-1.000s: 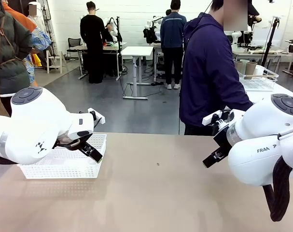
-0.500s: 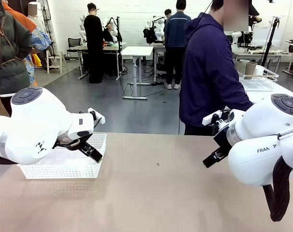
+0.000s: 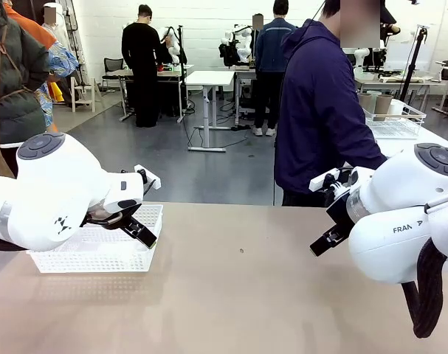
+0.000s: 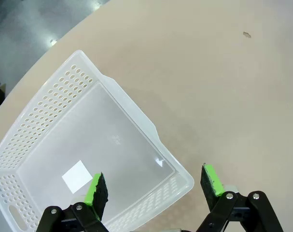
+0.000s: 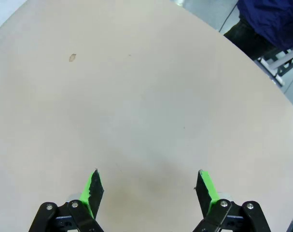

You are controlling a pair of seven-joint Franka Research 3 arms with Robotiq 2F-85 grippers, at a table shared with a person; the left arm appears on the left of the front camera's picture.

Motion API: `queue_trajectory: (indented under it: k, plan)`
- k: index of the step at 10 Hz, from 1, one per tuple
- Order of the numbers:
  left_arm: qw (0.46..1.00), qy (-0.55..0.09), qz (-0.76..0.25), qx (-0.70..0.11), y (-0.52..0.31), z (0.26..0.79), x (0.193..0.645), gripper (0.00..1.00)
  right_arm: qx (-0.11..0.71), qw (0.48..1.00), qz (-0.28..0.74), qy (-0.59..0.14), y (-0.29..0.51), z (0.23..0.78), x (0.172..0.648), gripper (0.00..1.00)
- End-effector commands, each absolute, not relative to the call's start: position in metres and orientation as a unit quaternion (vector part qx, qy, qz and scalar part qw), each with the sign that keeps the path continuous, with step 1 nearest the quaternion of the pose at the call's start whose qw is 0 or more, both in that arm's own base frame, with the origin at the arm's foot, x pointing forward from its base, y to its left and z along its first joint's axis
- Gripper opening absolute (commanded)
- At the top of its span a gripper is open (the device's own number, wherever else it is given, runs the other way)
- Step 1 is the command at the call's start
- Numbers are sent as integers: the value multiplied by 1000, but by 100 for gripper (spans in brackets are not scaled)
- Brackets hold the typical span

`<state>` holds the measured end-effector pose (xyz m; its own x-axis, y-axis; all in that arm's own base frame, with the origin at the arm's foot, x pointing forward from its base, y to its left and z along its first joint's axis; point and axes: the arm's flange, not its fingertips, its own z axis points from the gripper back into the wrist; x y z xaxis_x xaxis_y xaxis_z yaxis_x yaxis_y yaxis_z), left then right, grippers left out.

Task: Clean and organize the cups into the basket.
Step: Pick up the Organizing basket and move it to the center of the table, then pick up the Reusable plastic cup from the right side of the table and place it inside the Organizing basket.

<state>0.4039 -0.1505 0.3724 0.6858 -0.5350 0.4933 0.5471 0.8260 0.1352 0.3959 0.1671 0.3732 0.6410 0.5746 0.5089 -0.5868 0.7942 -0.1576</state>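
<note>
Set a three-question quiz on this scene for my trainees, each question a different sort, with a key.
1. True or false: a cup stands in the white basket.
2. The left gripper hangs above: A) the basket's edge; B) the person's hand; C) a mint cup.
3. Fill in: the right gripper, above the bare table, has its jaws ____.
Key: 1 false; 2 A; 3 open.

A person in a navy jacket (image 3: 319,110) stands at the far edge of a tan table (image 3: 238,310), where a small dark speck (image 3: 241,251) lies near the middle of the tabletop. Behind, people (image 3: 144,59) stand by white desks (image 3: 209,77) on a grey floor (image 3: 172,162).
</note>
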Motion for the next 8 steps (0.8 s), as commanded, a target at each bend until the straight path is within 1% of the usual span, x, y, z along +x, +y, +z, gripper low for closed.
queue_trajectory:
  k: [1, 3, 4, 5, 6, 8]
  plan:
    - [918, -265, -295, -11, -150, 372, 404, 100, 11, 906, 321, -277, 167, 373, 396, 100]
    - [918, -265, -295, -11, -150, 372, 404, 100, 11, 906, 321, -277, 167, 373, 396, 100]
    - [928, -228, -294, 5, -157, 397, 385, 100, 20, 919, 282, -276, 160, 396, 372, 100]
    - [923, -226, -310, 24, -156, 423, 357, 100, -7, 915, 286, -285, 146, 419, 339, 100]
    - [924, -230, -303, 34, -147, 438, 328, 100, 4, 918, 278, -283, 122, 436, 299, 100]
    - [929, -219, -298, 24, -129, 440, 283, 100, 21, 928, 270, -257, 84, 444, 229, 100]
